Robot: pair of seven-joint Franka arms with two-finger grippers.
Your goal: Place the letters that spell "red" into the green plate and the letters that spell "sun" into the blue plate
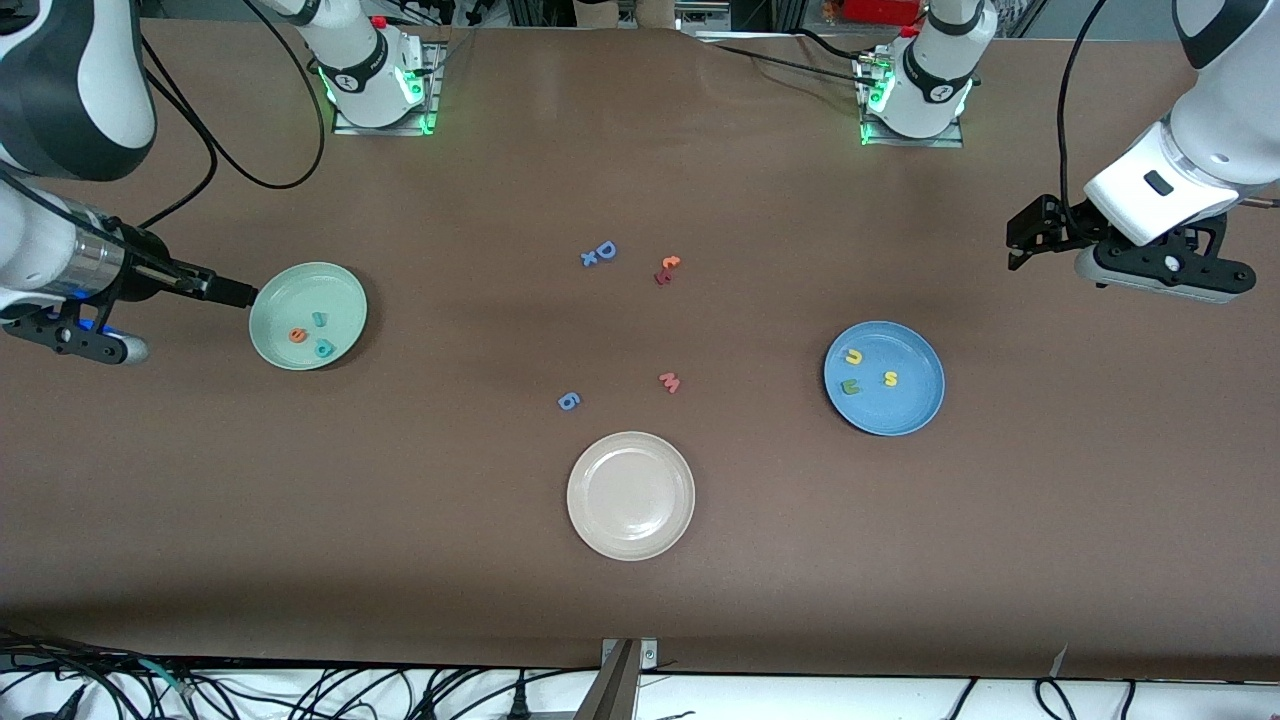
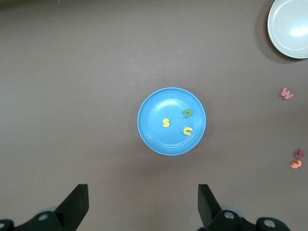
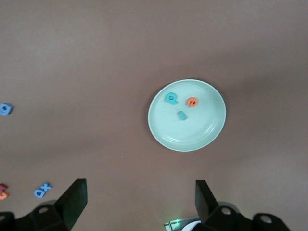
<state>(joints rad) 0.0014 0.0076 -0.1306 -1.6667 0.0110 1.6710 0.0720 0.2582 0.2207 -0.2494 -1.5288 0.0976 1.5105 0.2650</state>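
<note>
Cream-white, the empty plate [image 1: 630, 495] lies nearest the front camera, a distractor. Farther off, the blue plate [image 1: 884, 377] holds yellow "s" [image 1: 890, 378], yellow "n" [image 1: 853, 356] and what looks like the green "u" [image 1: 850, 386]; the green plate [image 1: 308, 316] holds "e" [image 1: 297, 335], "d" [image 1: 324, 348], "r" [image 1: 319, 319]. Both words look sorted, so left gripper [image 2: 142, 204] and right gripper [image 3: 139, 202] hang spread wide, empty, each over bare table beside its plate.
</note>
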